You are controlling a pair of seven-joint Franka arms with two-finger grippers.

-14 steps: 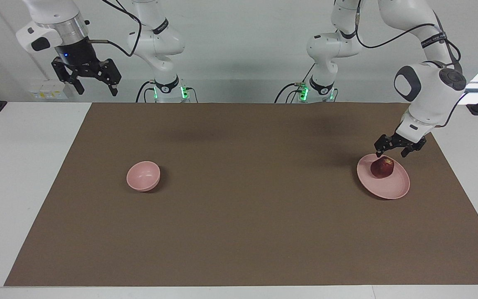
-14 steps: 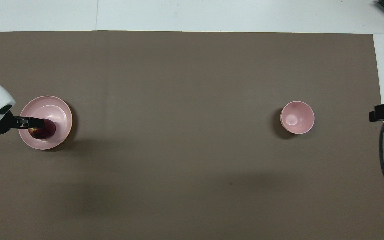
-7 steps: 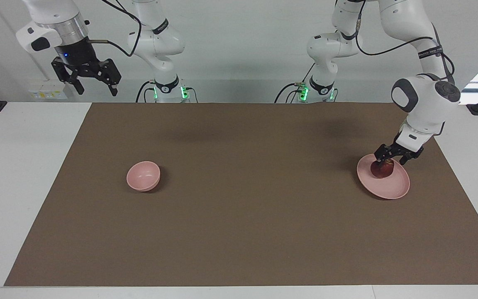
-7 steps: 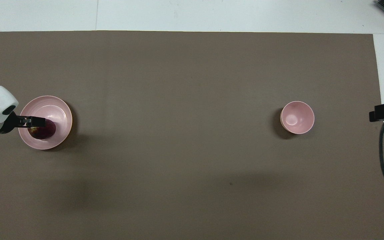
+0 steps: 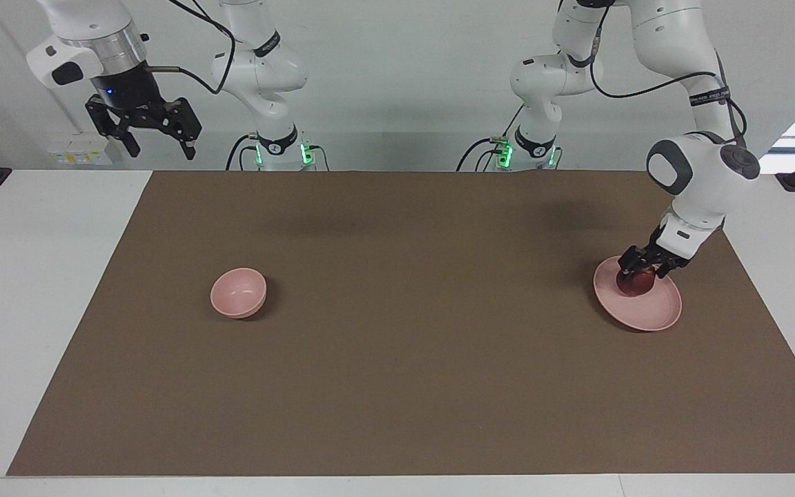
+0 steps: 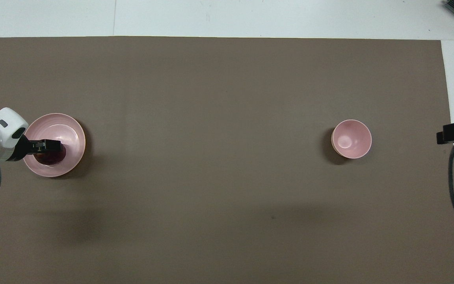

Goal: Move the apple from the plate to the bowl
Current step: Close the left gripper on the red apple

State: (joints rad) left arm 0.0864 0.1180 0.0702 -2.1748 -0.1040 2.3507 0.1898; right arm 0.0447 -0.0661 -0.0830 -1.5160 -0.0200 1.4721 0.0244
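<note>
Left gripper (image 5: 639, 273) straddles the apple (image 5: 636, 283) on the plate (image 5: 646, 310); whether it grips, I cannot tell. An off-centre squeeze could roll the apple off the plate.

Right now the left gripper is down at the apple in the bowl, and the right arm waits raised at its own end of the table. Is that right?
Not quite. The apple lies on the plate, not in the bowl, which is empty. The facing view shows the left gripper down around it there. The right gripper does wait raised.
</note>
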